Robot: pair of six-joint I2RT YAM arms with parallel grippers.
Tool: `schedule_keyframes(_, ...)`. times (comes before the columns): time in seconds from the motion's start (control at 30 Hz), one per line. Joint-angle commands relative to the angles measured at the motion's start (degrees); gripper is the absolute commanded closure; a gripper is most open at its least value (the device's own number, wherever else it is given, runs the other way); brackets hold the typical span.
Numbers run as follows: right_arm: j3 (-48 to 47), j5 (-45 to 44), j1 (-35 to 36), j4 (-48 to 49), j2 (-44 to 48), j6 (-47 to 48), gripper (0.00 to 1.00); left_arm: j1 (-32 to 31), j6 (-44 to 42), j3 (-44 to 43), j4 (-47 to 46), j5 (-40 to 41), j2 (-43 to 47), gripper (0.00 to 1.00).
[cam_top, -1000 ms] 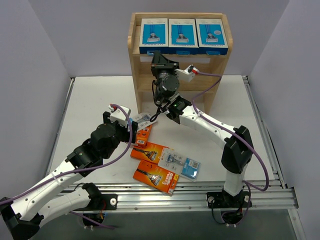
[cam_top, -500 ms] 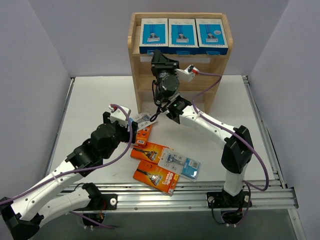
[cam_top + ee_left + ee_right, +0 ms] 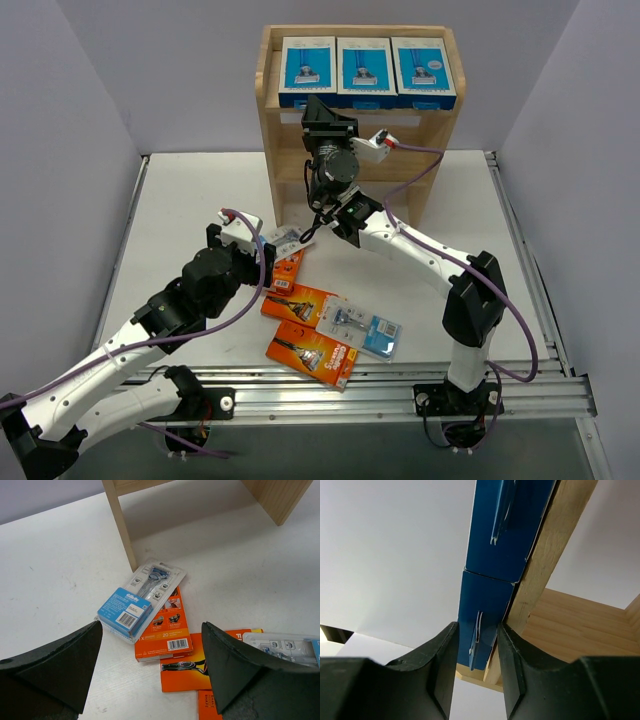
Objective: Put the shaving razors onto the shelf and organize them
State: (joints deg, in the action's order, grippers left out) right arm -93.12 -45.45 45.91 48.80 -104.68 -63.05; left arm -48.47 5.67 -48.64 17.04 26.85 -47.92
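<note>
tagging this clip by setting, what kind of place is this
Probably a robotics lab test cell, not a shop: plain pale panels wall in a white table, an aluminium rail runs along its near edge, and one small wooden shelf holds razor packs.

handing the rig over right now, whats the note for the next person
Left gripper: open, above a blister card lying on an orange box.
Right gripper: fingers either side of the leftmost blue box on the shelf top tier; grip unclear.
Done: three blue boxes up top.
Left: three orange boxes, two blister cards on the table.
</note>
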Motion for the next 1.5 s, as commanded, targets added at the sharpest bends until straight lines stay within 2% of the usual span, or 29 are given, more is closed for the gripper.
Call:
schedule_keyframes(0.0, -1.01, -2.36, -0.12, 1.04, 0.71, 0.56, 0.66, -0.49, -0.40, -0.93, -0.25, 0.92, 0.46, 0.11)
schedule_keyframes(0.23, 0.48, -3.15, 0.32, 1.22, 1.76, 0.64, 0.60, -0.58, -0.49, -0.84, -0.25, 1.27, 0.55, 0.11)
schedule_keyframes(0.67, 6.46, -0.78, 0.50, 4.20, 7.39, 4.51, 0.32, -0.75, -2.33, -0.66, -0.69, 3.73, 0.37, 0.11)
schedule_keyframes(0.97, 10.33, 3.70, 0.23, 6.84, 12.92, 10.22, 0.21, -0.75, -4.44, 0.48, -2.54, 5.66, 3.18, 0.11)
schedule_keyframes(1.13, 16.19, 5.72, 0.06, 5.26, 18.72, 10.84, 0.20, -0.84, -5.14, 0.13, -2.10, 7.51, 3.18, 0.11)
schedule_keyframes(1.27, 21.83, 8.44, -0.21, -2.28, 25.74, 13.03, 0.21, -0.75, -5.58, 0.39, -2.53, 8.65, 3.27, 0.11)
schedule_keyframes(1.47, 33.49, 16.17, -1.70, -23.01, 39.26, 14.97, 0.20, -0.66, -5.50, 0.30, -2.62, 12.34, 1.69, 0.05)
